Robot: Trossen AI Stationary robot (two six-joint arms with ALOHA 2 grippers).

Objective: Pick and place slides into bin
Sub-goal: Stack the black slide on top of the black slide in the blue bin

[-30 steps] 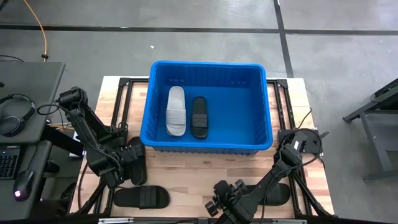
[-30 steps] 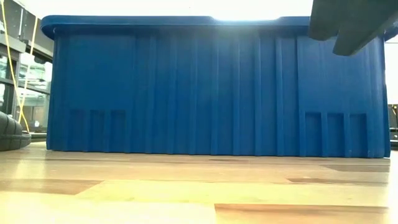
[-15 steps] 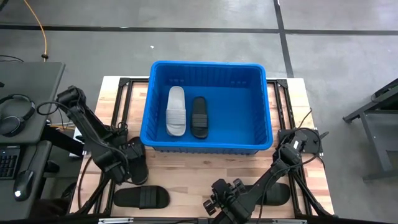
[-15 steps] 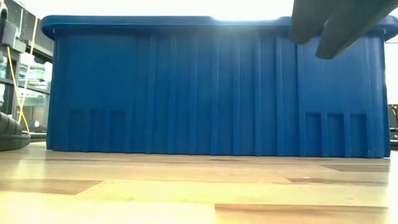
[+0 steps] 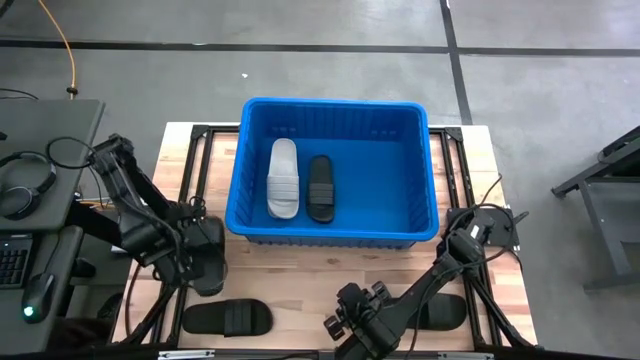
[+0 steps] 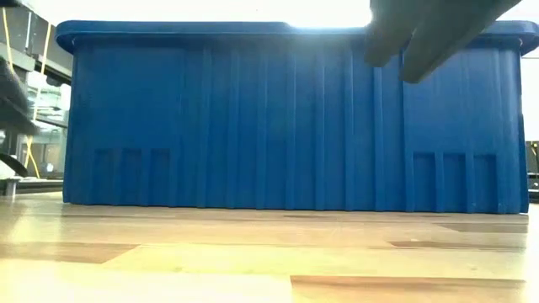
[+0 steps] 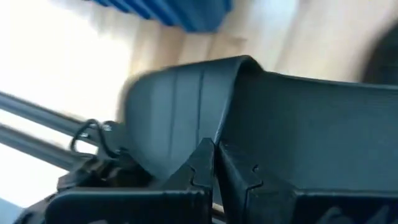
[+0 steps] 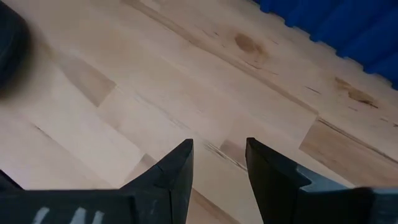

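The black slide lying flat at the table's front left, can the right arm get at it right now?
Probably yes: the black open-toe slide lies bare on the wooden table, and the right gripper hovers nearby, fingers open and empty, nothing between them.

Light wooden table [image 5: 300, 265] with blue bin [image 5: 335, 236] and black slides [image 5: 228, 317] on top

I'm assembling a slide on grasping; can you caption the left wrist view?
Left gripper with jaws shut on the strap of a black slide, the blue bin beyond.
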